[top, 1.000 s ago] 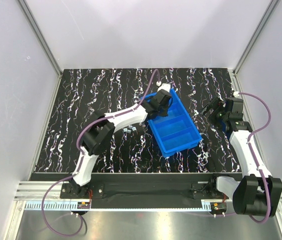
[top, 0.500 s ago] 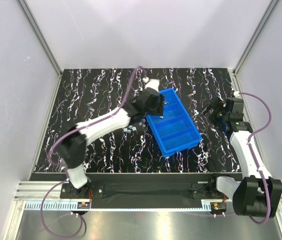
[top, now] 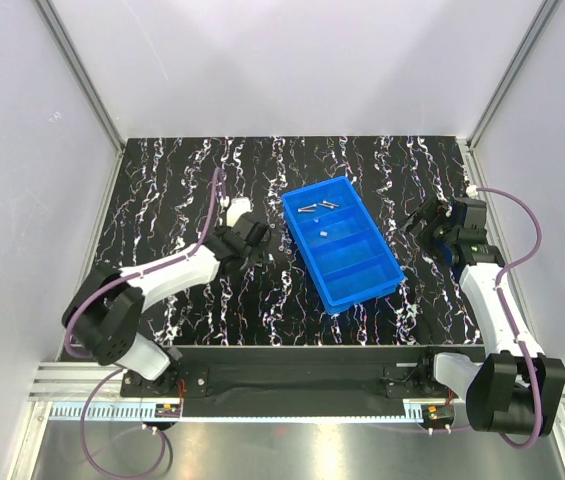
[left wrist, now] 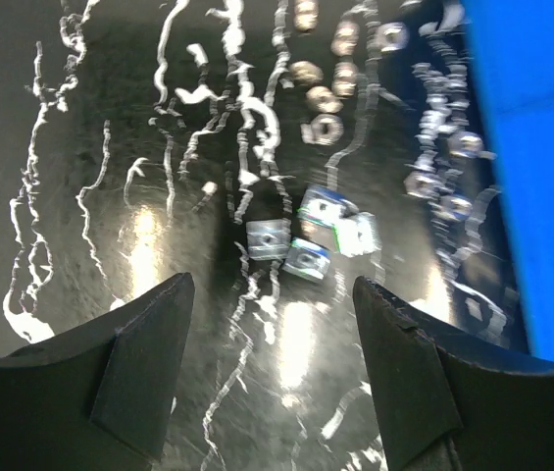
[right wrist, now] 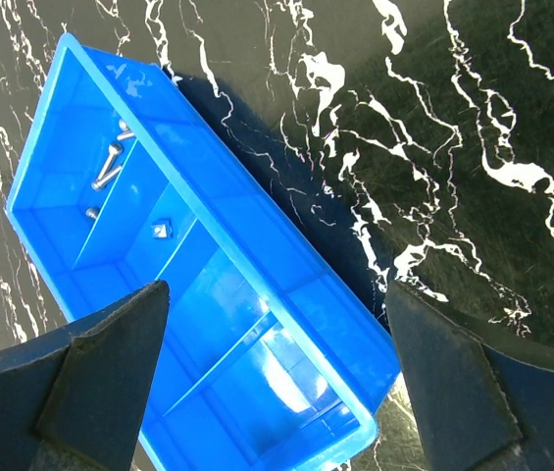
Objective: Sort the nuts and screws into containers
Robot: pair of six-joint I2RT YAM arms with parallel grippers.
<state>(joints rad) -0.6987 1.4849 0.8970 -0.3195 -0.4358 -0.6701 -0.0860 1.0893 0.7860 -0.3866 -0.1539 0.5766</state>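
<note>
1. We see the bright blue tray [top: 362, 285] lying slantwise near the middle of the bench [top: 162, 200], with its long sides running from far left to near right.
2. The compartment nearest the far edge of the bench holds a few slender screws [right wrist: 110, 165]. The compartment next to it holds one stubby nut [right wrist: 162, 231].
3. A small cluster of loose nuts [left wrist: 301, 245] lies on the bench just beside the tray, on the side that faces the left edge. Some of them touch each other. The bits beyond them in the left wrist view are too blurred for us to name.
4. The left jaws are spread apart with nothing between them. They sit low over the bench, and the loose nuts lie just ahead of them, untouched.
5. The right jaws are also spread wide and carry nothing. They hang near the right edge of the bench, clear of the tray and turned toward it.
</note>
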